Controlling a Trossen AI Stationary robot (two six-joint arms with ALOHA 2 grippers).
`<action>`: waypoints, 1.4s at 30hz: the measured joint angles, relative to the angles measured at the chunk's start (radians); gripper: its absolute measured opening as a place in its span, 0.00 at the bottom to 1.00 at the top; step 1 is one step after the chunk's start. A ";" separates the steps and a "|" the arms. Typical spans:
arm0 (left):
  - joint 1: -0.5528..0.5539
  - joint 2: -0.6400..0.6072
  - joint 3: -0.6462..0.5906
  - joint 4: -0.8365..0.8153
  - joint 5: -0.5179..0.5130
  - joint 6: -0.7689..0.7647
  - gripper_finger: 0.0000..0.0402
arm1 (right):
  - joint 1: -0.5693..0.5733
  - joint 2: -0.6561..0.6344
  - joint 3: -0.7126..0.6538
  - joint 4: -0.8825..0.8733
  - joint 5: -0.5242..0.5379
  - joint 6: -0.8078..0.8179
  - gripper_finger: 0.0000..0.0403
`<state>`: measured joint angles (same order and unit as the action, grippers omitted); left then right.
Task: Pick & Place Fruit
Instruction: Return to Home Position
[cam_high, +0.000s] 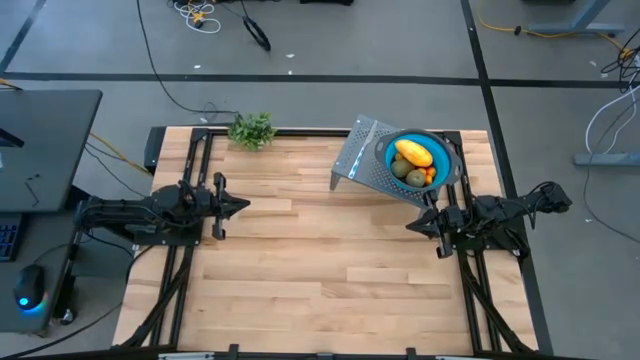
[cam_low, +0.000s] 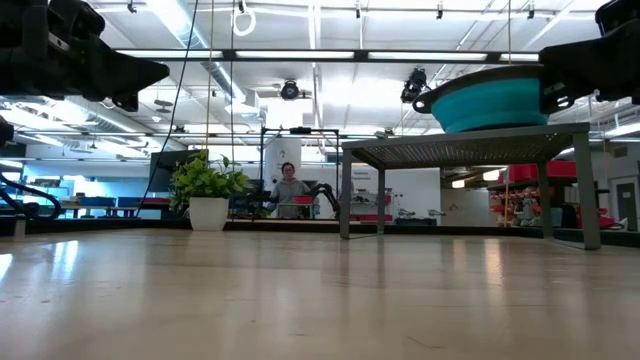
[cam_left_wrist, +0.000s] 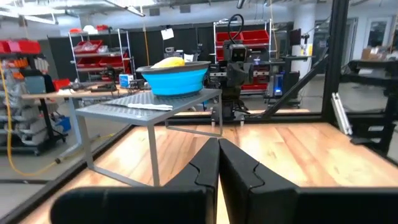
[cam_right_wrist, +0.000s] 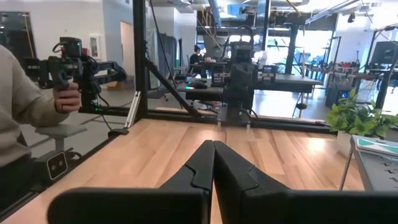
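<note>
A blue bowl (cam_high: 420, 160) sits on a small grey perforated stand (cam_high: 365, 158) at the table's far right. It holds a yellow oblong fruit (cam_high: 414, 152), two olive-brown ovals (cam_high: 400, 168) and small orange-red pieces (cam_high: 430, 176). The left wrist view shows the bowl (cam_left_wrist: 175, 78) with the yellow fruit (cam_left_wrist: 168, 62) peeking over its rim. My left gripper (cam_high: 243, 206) hovers shut at the table's left side. My right gripper (cam_high: 410, 226) hovers shut at the right side, just near of the stand. A flat white-and-teal strip lies on the stand top.
A leafy green sprig (cam_high: 252, 130) stands at the far edge, left of the stand; it shows as a potted plant (cam_low: 207, 190) in the low view. The stand's legs (cam_low: 345, 190) rest on the table. A person's hand (cam_right_wrist: 65, 96) holds a device beyond the table.
</note>
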<state>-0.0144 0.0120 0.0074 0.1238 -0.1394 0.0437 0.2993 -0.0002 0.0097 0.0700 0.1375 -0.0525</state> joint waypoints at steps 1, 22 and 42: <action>0.000 0.000 0.000 0.000 0.000 0.016 0.04 | 0.000 0.000 0.000 0.000 0.000 0.000 0.04; 0.000 0.000 -0.001 0.000 0.000 0.095 0.04 | 0.000 0.000 0.000 0.000 -0.002 0.000 0.04; 0.000 0.000 -0.001 0.000 0.001 0.142 0.04 | 0.000 0.000 0.000 0.000 -0.002 0.000 0.04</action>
<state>-0.0147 0.0120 0.0063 0.1242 -0.1387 0.1860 0.2993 -0.0002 0.0097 0.0704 0.1360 -0.0523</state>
